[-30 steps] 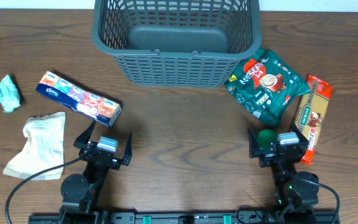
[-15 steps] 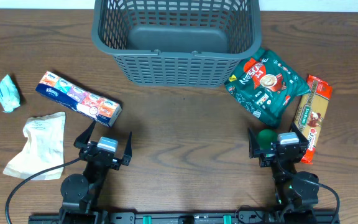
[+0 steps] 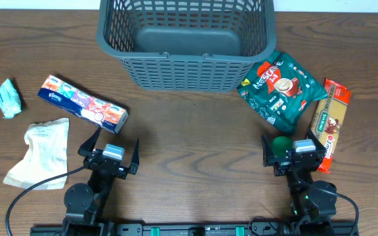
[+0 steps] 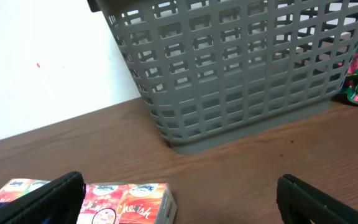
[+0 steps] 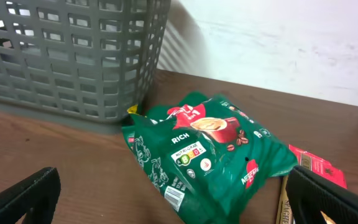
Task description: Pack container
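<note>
Left gripper [image 3: 113, 144] and right gripper [image 3: 293, 147] are spread empty; the limp two-o'clock coffee pouch [image 3: 282, 88] may be snagged on the container [image 3: 182, 72].

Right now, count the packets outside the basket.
5: teal wrapper leftmost, tissue pack, white pouch below it, green coffee bag by the basket, red packet beside it. More may be hidden.

Matt grey plastic basket [image 3: 186, 46] on a wood-grain worktop [image 3: 189, 137]; glossy green coffee bag [image 3: 282, 88]; crinkled paper pouch [image 3: 41, 152].
</note>
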Controlling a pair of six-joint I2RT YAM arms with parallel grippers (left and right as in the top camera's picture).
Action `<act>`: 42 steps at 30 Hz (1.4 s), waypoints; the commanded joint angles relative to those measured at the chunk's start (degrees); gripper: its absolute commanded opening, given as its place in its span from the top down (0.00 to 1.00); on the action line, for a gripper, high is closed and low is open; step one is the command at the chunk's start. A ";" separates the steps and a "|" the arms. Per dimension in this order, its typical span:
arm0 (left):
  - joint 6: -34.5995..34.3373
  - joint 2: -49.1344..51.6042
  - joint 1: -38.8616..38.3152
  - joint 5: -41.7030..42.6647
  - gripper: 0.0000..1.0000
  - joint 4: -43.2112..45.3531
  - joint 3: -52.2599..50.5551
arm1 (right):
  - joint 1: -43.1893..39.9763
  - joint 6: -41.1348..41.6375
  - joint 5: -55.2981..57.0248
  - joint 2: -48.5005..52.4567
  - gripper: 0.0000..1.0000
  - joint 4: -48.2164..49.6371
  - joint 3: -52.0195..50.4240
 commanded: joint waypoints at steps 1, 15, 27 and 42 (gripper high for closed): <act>-1.49 -0.35 -0.17 1.22 0.02 -1.97 -0.87 | -0.33 0.63 -0.35 -0.35 0.01 0.07 -0.28; -30.40 7.85 -0.15 -10.97 0.01 -8.72 11.17 | -0.42 28.24 -0.04 4.00 0.01 -2.73 1.81; -28.41 49.53 2.34 -12.79 0.01 -35.01 55.01 | -3.85 25.20 0.02 29.31 0.01 -21.24 31.82; -44.48 64.52 14.10 -6.73 0.01 -52.65 78.01 | -16.37 22.84 -0.20 64.78 0.01 -55.65 74.40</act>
